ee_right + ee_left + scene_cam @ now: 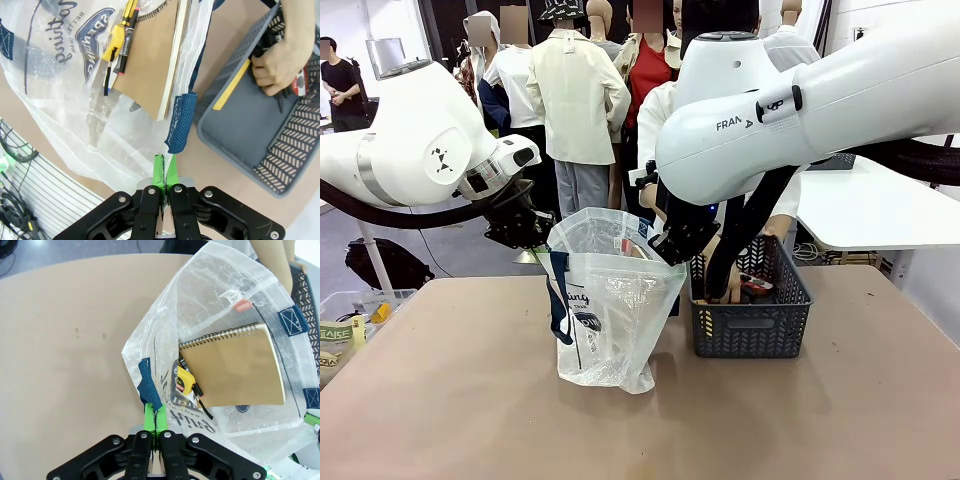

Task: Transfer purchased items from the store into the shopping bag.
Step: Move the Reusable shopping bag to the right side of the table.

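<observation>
The translucent shopping bag (pixel 610 310) stands open in the middle of the table, held by both rims. My left gripper (pixel 533 237) (pixel 156 420) is shut on its rim beside a navy strap (pixel 149 384). On the opposite rim my right gripper (pixel 672 247) (pixel 164 170) is shut beside another strap (pixel 180 120). Inside the bag lie a brown spiral notebook (pixel 237 367), a yellow item (pixel 184 382) and pens (pixel 125 30). The dark grey basket (pixel 750 325) (pixel 240 145) stands right of the bag. A person's hand (pixel 280 60) reaches into it, gripping a dark item next to a yellow strip (pixel 232 85).
A clear bin (pixel 350 320) with packets sits at the table's left edge. A white table (pixel 880 210) stands behind the basket on the right. Bare brown tabletop (pixel 620 430) lies in front of the bag.
</observation>
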